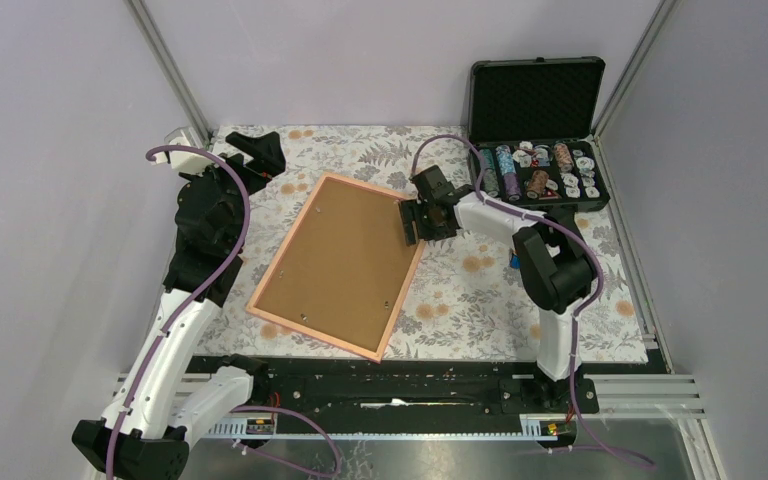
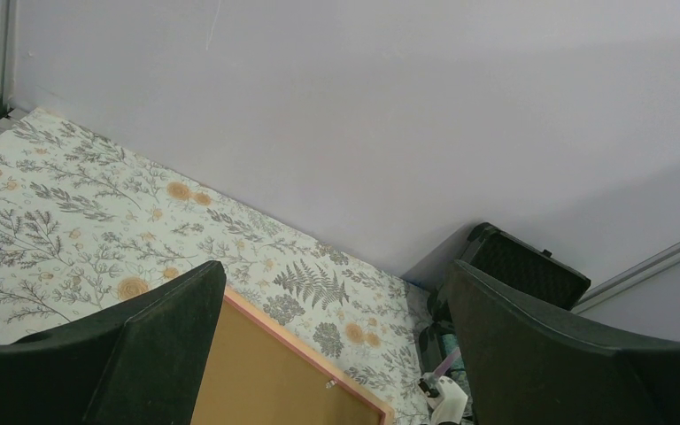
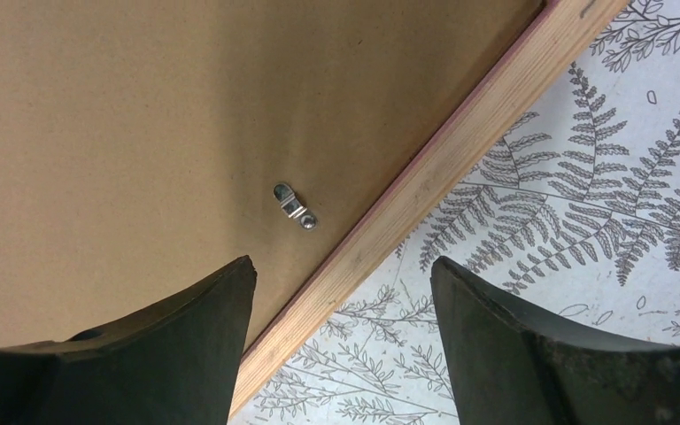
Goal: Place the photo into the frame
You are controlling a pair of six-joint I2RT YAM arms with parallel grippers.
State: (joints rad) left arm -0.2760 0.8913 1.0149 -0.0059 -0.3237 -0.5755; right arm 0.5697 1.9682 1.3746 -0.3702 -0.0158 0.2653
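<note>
Hovering with its jaws apart, the right gripper (image 3: 341, 274) straddles one rail of the frame (image 3: 425, 186). The rail runs diagonally through the gap. The brown backing board (image 3: 124, 115) lies under and beyond the left-hand finger, and the floral cloth (image 3: 584, 204) lies beyond the right-hand one. A small metal clip (image 3: 294, 205) sits on the board just ahead of the gap, close inside the rail.

The photo shows in no view, so I cannot tell whether it lies beneath the board or elsewhere. I take the step in hand to be gripping the rail. To do it well, bring one fingertip down on each side of the rail and close on it rather than pressing down hard. Bring both fingers evenly against the rail so the frame does not skid on the cloth.

The left gripper (image 2: 336, 283) is raised and also spread wide, with nothing between its fingers. The frame's far corner is below and ahead of them.

As a holder, the frame lies face down with the board filling it. Beyond the right gripper stands a black case (image 1: 535, 100), lid up, holding rows of poker chips (image 1: 535, 170).
</note>
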